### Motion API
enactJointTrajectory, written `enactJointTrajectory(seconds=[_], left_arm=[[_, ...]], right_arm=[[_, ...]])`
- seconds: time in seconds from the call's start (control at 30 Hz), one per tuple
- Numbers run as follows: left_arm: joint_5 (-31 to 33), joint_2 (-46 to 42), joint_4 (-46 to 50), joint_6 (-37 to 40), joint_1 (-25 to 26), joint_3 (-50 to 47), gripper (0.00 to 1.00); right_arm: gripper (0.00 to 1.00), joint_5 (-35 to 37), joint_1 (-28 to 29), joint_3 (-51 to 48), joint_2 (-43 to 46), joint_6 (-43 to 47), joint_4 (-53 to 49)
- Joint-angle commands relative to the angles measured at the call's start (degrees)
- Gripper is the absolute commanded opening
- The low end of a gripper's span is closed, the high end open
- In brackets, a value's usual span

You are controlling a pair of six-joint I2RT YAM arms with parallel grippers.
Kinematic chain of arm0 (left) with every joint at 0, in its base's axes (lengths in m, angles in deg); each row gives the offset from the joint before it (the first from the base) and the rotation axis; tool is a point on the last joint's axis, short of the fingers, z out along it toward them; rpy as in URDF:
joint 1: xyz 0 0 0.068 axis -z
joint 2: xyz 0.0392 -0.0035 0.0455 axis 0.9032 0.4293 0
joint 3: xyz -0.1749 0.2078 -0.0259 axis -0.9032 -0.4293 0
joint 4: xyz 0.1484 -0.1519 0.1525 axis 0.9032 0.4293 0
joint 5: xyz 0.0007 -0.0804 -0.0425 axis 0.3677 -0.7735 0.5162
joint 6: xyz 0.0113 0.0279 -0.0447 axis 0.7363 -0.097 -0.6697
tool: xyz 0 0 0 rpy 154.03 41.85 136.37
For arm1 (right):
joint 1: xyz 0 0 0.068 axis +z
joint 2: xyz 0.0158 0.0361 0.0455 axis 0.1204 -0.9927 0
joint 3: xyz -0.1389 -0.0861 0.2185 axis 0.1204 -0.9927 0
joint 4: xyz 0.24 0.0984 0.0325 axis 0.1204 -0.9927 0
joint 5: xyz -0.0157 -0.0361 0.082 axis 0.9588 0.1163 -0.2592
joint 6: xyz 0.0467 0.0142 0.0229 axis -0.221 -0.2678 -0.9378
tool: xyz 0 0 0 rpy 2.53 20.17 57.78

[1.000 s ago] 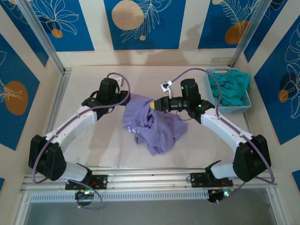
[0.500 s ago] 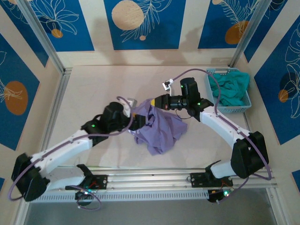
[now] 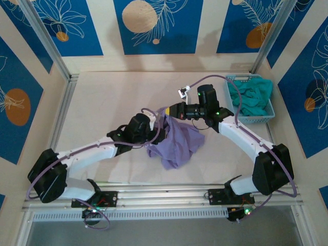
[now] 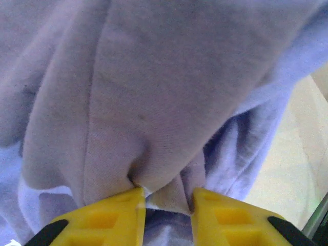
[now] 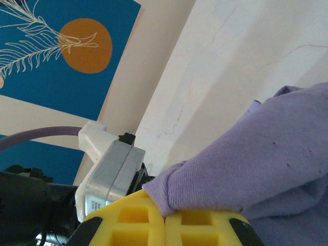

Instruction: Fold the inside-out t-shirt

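Note:
The inside-out t-shirt [image 3: 179, 141] is a crumpled lavender heap at mid-table, its top edge lifted off the surface. My right gripper [image 3: 167, 110] holds that raised edge from the right; in the right wrist view its yellow fingers [image 5: 130, 223] are pressed together on a corner of the t-shirt [image 5: 256, 154]. My left gripper [image 3: 158, 134] reaches into the heap's left side. In the left wrist view a fold of the t-shirt [image 4: 154, 102] lies between the two yellow fingertips of the left gripper [image 4: 168, 197], which are still closing. Any lettering is hidden.
A light-blue basket [image 3: 254, 119] with a teal-green garment [image 3: 251, 95] stands at the right, close to the right arm. Metal frame posts [image 3: 61, 110] border the table on both sides, and a rail runs along the near edge.
My left arm swung from the shirt's far left round to its near left side and pushed in, and its jaws are closing on a fold. The right gripper kept its hold, barely moving.

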Motion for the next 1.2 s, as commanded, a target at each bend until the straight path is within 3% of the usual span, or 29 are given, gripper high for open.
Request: enactJointTrajectory(seconds=[0.0, 0.13, 0.33, 0.5, 0.63, 0.8, 0.9, 0.97, 1.17], left_arm=[[0.3, 0.4, -3.0, 0.7, -0.6, 2.7, 0.15], [-6.8, -4.2, -2.6, 5.5, -1.3, 2.3, 0.0], [-20.5, -21.3, -5.7, 7.5, -6.7, -4.2, 0.0], [-25.5, -28.8, -8.0, 4.5, -12.3, -8.6, 0.0], [-21.2, -28.0, -2.6, 4.8, -14.4, -9.0, 0.0], [1.3, -25.5, 12.3, 4.7, -14.6, -8.4, 0.0], [9.3, -23.0, 18.5, 5.5, -14.6, -8.1, 0.0], [10.3, -21.8, 20.8, 5.9, -14.5, -7.8, 0.11], [4.2, -24.7, 19.4, 6.3, -12.4, -8.0, 0.45]], right_arm=[[0.0, 1.3, -0.7, -0.2, 2.0, 0.4, -1.6], [0.0, 2.0, -2.9, 1.2, 2.6, 2.8, -4.6], [0.0, 2.8, -5.4, 9.4, 3.0, 14.5, -19.5], [0.0, 0.8, -6.0, 10.0, 3.3, 17.0, -21.2], [0.0, -4.9, -5.9, 7.4, 2.4, 13.9, -15.5], [0.0, -9.0, -5.1, 5.8, 1.5, 10.1, -10.0], [0.0, -9.8, -3.4, 5.3, 0.0, 7.7, -7.2], [0.0, -9.1, -2.3, 5.1, -0.9, 6.7, -5.8], [0.0, -7.4, -0.7, 5.4, -3.2, 6.0, -5.1]])
